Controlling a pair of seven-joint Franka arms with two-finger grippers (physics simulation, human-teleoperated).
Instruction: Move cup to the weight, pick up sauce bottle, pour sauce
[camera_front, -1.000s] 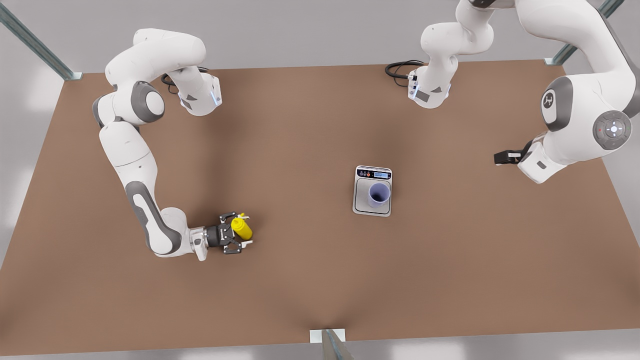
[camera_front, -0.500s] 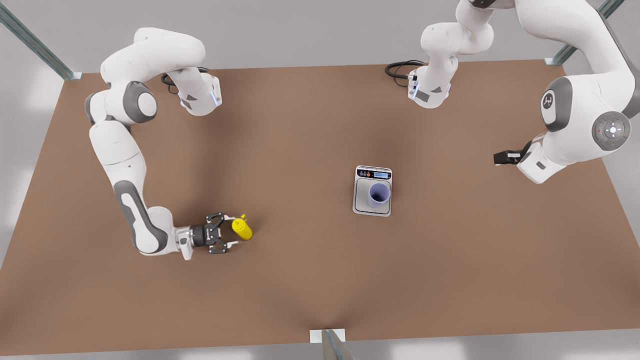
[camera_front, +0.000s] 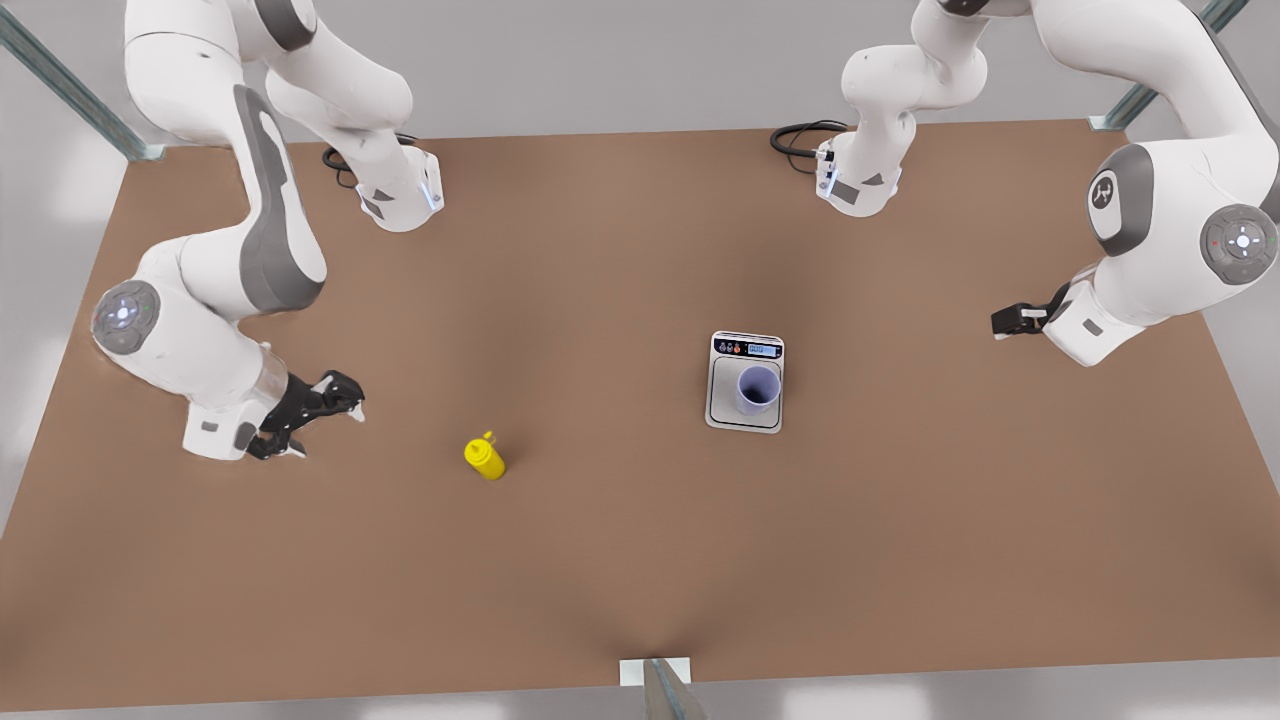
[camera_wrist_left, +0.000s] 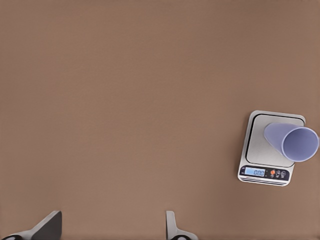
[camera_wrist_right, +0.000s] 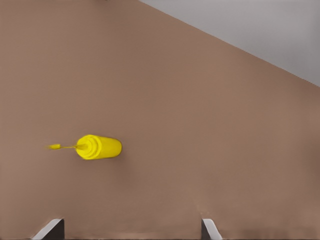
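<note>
Front view: right pincer (camera_front: 322, 412) gapes empty, apart from sauce bottle (camera_front: 485, 457); left pincer (camera_front: 1010, 320) open.

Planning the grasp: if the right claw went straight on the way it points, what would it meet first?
Probably the small yellow squeeze bottle, standing slightly off centre ahead of the open right claw. Depth is unclear, so the brown tabletop might come first.

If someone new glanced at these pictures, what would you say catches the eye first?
Most likely the bright yellow sauce bottle, standing alone on the brown table left of centre in the front view, with the right gripper open beside it but apart. Next, the lavender cup standing upright on the weight near the middle. The left gripper waits, open, at the front view's right.
</note>
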